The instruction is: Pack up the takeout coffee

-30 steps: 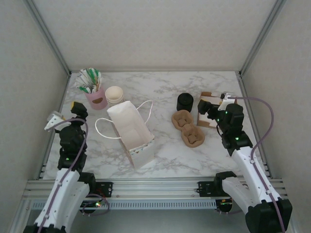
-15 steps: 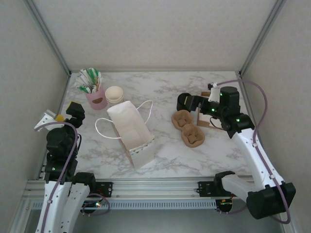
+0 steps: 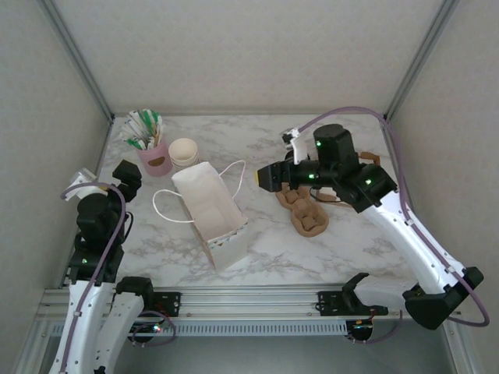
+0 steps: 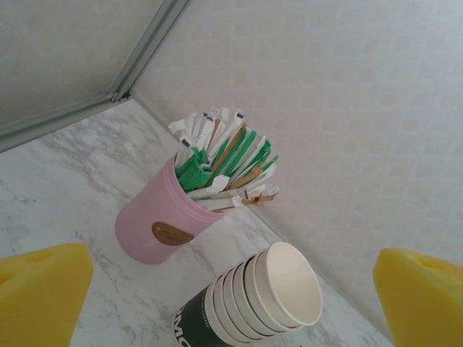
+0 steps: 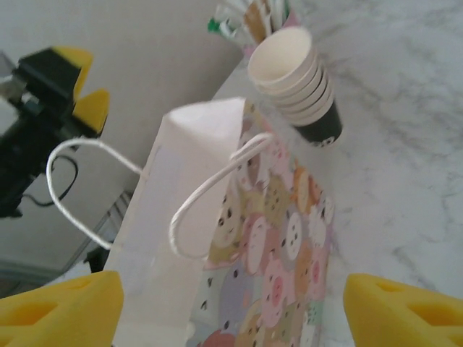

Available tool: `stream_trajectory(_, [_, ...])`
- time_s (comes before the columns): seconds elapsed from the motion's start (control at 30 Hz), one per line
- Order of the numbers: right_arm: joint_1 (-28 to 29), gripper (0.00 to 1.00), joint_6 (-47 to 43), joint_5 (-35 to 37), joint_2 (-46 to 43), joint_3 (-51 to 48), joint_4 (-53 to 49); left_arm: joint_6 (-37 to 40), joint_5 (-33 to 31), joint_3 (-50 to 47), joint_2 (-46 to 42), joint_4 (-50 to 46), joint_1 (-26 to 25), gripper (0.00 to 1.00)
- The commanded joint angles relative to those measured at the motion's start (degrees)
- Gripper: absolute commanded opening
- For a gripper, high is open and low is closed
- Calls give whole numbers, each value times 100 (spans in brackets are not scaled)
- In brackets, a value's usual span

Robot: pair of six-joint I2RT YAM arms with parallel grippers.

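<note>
**QA:** Right side, state?
**Me:** My right claw (image 3: 263,178) has its yellow pads (image 5: 405,303) well apart in the wrist view. Between the tips I see just the paper bag (image 3: 207,204). No grip that I can see, but the inner part of the jaws is out of frame.

**QA:** Position?
**Me:** Arm stretched leftward over the counter (image 3: 351,241). The tips sit between the bag and the brown pulp carrier (image 3: 309,218), aimed at the bag. It's high off the counter.

**QA:** Takeout coffee?
**Me:** Can't tell where it is. My right arm reaches over the counter just behind the carrier. The dark bulk at the claw could be the cup or just claw body, too murky to call. The bag's mouth faces up and the inside reads plain white.

**QA:** Left side?
**Me:** Left claw (image 3: 126,171) is spread wide, a pad in each lower corner of its wrist view, nothing between them. It's near the counter's left edge, facing the pink holder (image 4: 155,224) stuffed with sachets and sticks. The stack of paper cups (image 4: 269,296) is just beside that.

**QA:** Bag?
**Me:** Upright, open, cartoon print on the outside, white cord handles (image 5: 210,195) looping out. It stands between my two arms, nearer the left.
</note>
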Motion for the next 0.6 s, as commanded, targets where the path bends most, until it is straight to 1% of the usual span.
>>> stream_trajectory(0.0, [511,77,-303,387,197,289,-641,-139,204,-40,-28,99,-26,100])
stream_trajectory(0.13, [1130,75,-384,991,464,499,-873,-151,304,-162,-97,239,-17,100])
stream_trajectory(0.27, [1545,70,-359,1678,859,781,-1042,-151,227,-194,-111,217,-17,100])
stream_trajectory(0.37, [1759,66,-324,2061,1174,957,-1053,-151,240,-205,-102,214,-17,100])
stream_trajectory(0.57, [2048,60,-292,2542,1763,1291,-1110,-138,228,-188,-124,162,-17,100])
